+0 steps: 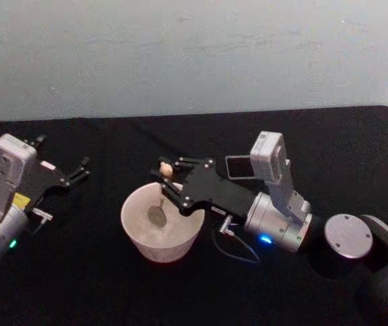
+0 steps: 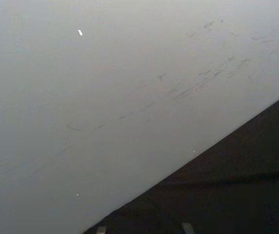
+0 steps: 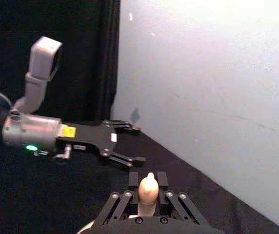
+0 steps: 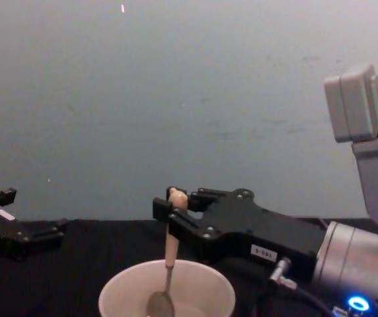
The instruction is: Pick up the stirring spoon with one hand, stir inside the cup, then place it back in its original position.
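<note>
Beige wood shows between the black fingers of the right gripper (image 4: pixel 170 210). They are closed on the top of the stirring spoon (image 4: pixel 169 254), just under its little bear head. Gripping that high makes sense. It leaves the handle and the thin dark neck free to hang down, so the shiny bowl can reach into the cup (image 1: pixel 131 204) while the fingers sit above the rim and clear of it.

The spoon hangs close to upright, tilted a little. Its bowl is inside the cream-white cup, low down and toward the middle; whether it touches the bottom I cannot tell. The cup stands on the black tablecloth (image 1: pixel 79 285) roughly between the two arms, within easy reach of the right one.

The right arm reaches in from the robot's right side, with its silver-grey wrist low over the table. The flat black palm stretches nearly level toward the cup, and the fingers end over its middle. That level pose, I judge, suits stirring: small circles of the wrist would carry the bowl round inside the wall. A sweep too wide could catch the wall and push the cup. The stirring step looks to be in hand, and the spoon's return to its resting place is not yet done.

The left gripper (image 1: pixel 83 170) lies parked at the robot's left, well apart from the cup. Its fingers are spread with nothing between them.
</note>
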Available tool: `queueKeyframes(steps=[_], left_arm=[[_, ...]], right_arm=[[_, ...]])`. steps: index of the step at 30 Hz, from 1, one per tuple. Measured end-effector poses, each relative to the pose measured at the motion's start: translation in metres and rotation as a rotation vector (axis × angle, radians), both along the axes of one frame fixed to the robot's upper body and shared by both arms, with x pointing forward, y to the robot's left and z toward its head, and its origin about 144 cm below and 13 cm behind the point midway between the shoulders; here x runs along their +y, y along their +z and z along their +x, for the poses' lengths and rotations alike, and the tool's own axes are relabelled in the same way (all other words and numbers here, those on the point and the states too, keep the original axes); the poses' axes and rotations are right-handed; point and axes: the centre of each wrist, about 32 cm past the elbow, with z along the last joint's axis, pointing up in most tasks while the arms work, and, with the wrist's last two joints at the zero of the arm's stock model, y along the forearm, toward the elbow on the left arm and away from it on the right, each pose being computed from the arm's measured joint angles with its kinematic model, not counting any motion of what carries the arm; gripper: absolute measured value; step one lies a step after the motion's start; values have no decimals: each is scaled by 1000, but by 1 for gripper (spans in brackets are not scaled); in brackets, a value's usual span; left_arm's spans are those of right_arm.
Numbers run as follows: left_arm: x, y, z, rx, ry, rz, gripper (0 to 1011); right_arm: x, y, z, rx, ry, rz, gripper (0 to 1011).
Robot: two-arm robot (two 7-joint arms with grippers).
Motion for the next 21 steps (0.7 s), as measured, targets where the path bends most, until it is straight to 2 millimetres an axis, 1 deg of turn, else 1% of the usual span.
queueKeyframes(steps=[6,21], left_arm=[[0,0,0,0,0,0,1001],[0,0,0,0,0,0,1001]], right_arm=[[-5,0,4,-1,-31,-4,214],[-17,0,2,5,-58,-6,214]])
